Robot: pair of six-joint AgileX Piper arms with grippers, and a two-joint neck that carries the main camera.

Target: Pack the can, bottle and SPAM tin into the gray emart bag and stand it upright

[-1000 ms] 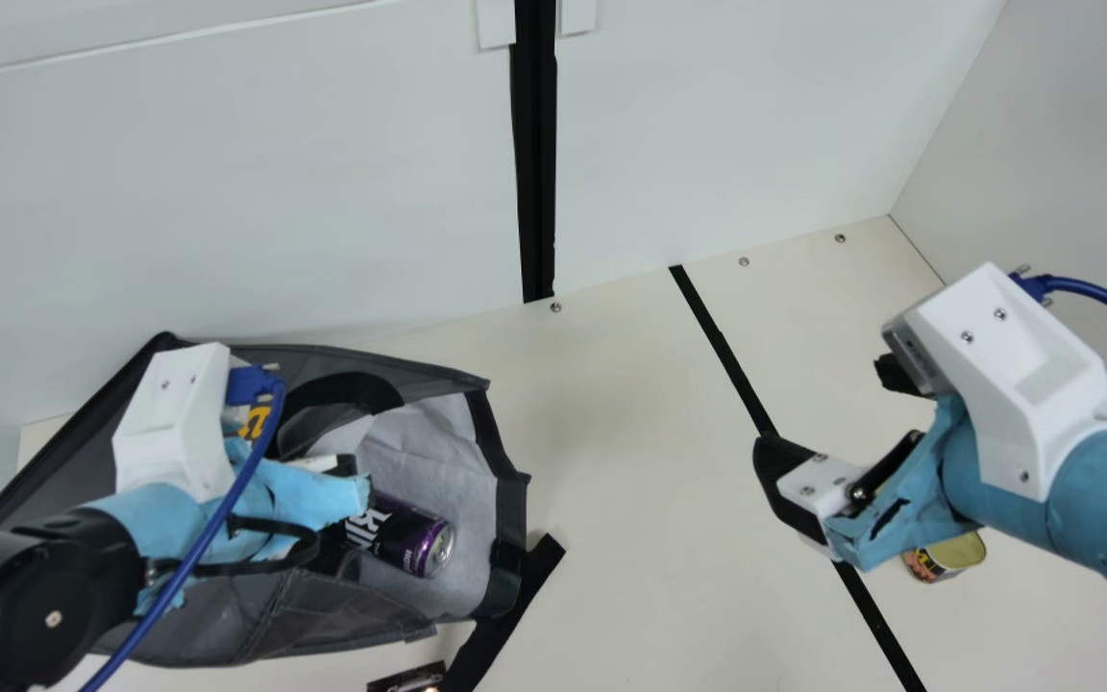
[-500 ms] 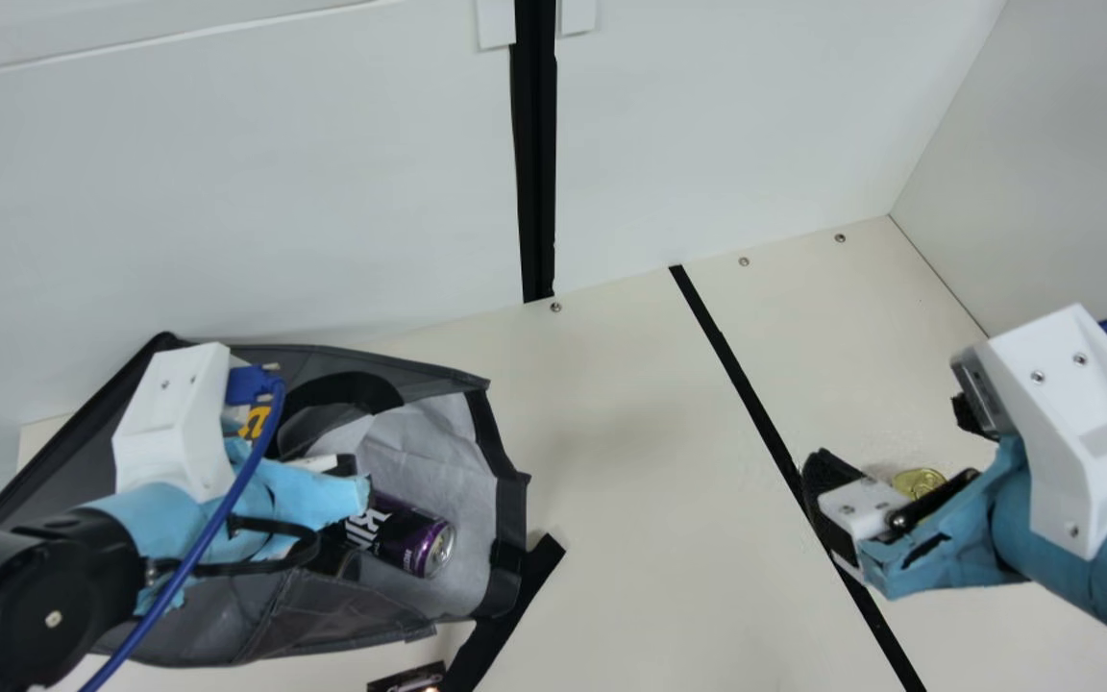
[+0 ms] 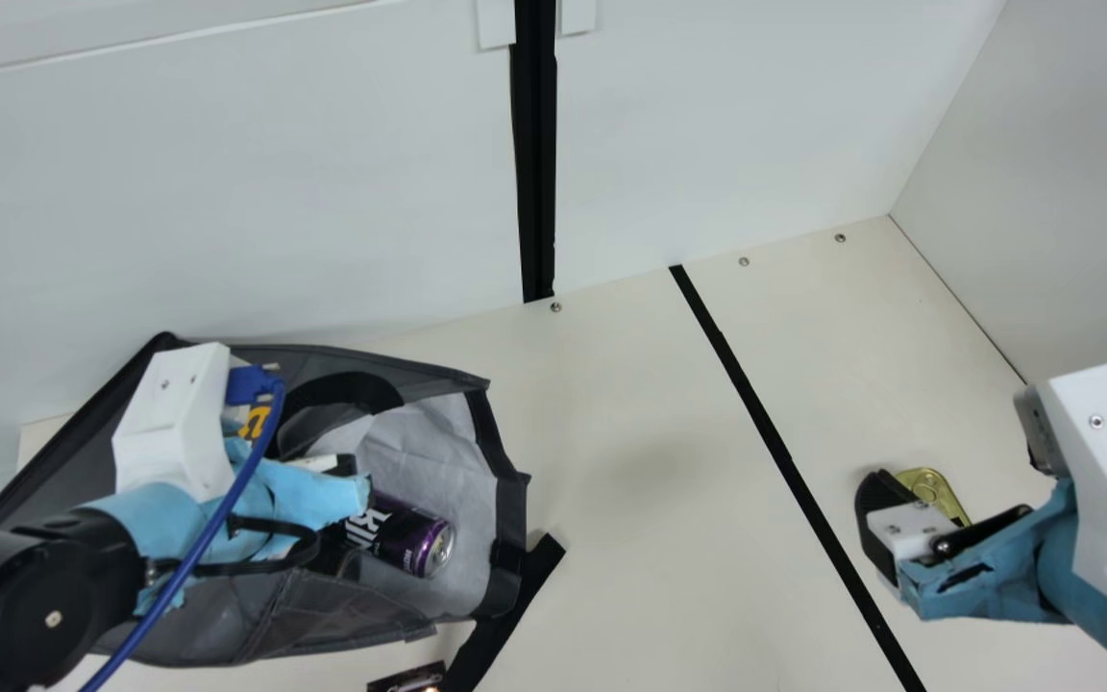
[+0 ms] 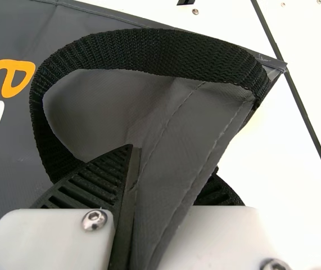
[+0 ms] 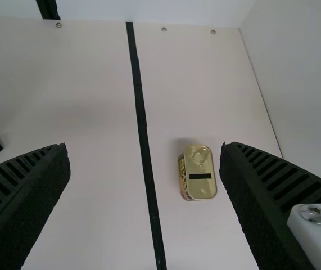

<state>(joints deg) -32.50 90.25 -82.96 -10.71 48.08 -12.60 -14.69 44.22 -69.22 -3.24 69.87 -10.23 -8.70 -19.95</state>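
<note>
**Lining up the next grab, by the looks of it**

On the surface point(image 3: 659, 577), got the gray emart bag point(image 3: 217, 630) lying on its side, mouth aimed at the main view's right. Hasn't budged over the last second. Pinched near the handle point(image 4: 149, 50) by the left end effector point(image 4: 173, 157), fabric caught between the fingers.

Just swung the right end effector point(image 5: 144, 144) farther to the main view's right, away from the bag and over by the SPAM tin point(image 5: 199, 188). Spread wide, holding zilch. Probably means going for that tin next, then into the bag, with the stand-up bit left for last.

Inside the bag, the can point(image 3: 405, 538): lying down, tab end toward the mouth, long axis slanting to the main view's lower right. Could roll a bit lying like that.

Smallest, the SPAM tin: on the surface, right of the black stripe point(image 3: 750, 396) in the main view. Lid up, pull-ring end toward the back wall point(image 3: 227, 192), long axis roughly alongside the stripe. Off-centre between the open fingers, nearer one, so might want a small sideways nudge before closing across the narrow width. Can't tell the height left to drop.
</note>
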